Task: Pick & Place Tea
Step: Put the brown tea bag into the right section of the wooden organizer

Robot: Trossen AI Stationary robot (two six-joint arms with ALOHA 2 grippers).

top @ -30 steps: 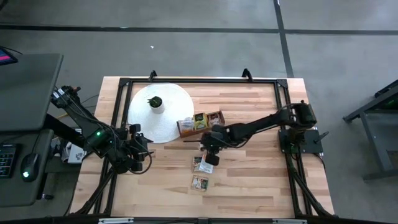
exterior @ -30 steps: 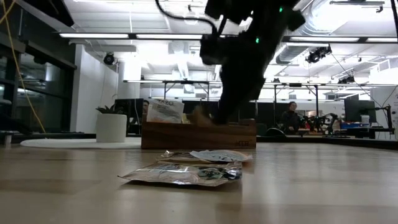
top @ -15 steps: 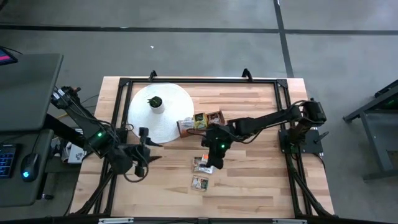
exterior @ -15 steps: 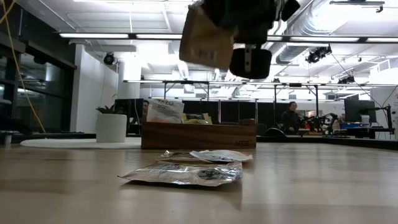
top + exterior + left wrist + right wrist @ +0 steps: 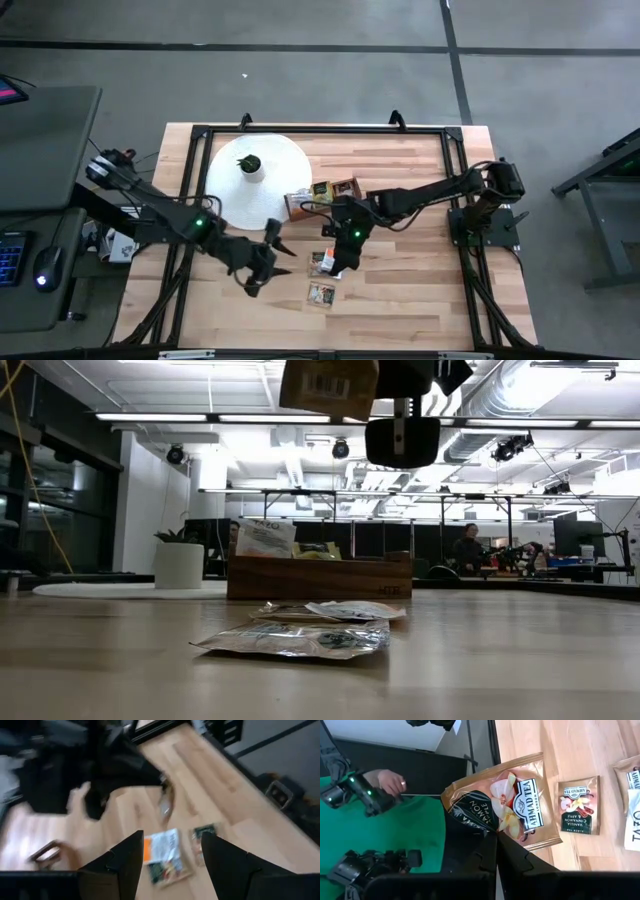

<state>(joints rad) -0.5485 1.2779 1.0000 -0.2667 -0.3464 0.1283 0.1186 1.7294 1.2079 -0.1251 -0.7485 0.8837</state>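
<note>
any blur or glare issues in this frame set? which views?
Left wrist view: heavy motion blur, the sachets on the table smeared past the open left gripper. Right wrist view: sharp, the label of the held sachet readable in the shut right gripper. Low view: bright ceiling lights, the nearest sachet glinting, the wooden box backlit. High view: even, no glare.

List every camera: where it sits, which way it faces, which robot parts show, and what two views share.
High: overhead, straight down; both arms, table.
Low: tabletop height, level; right gripper holds a brown sachet above the wooden box.
Left wrist: toward sachets; left gripper open.
Right wrist: right gripper shut.
Shared: low and right wrist show the brown sachet.
</note>
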